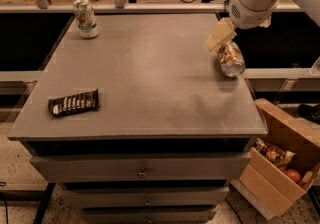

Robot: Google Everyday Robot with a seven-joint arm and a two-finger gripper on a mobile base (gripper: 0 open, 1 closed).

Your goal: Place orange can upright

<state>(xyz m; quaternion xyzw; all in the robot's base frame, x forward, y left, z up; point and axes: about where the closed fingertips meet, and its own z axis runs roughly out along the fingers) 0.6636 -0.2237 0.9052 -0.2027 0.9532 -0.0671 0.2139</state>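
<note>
Camera view: the orange can (231, 59) lies on its side near the table's (150, 93) right edge. The end effector (220, 34) is above it; its jaws are fully open. Righting looks unfinished: next, stand it upright.

Lab workbench (140, 83), hand (220, 35) above right edge

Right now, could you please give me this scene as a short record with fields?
orange can: tipped over, silver end toward camera, near right edge of table
gripper: above the orange can; contact unclear
white can: upright, far left corner
snack bar: flat, near left
box: on floor, right of table
task: not yet done
</note>
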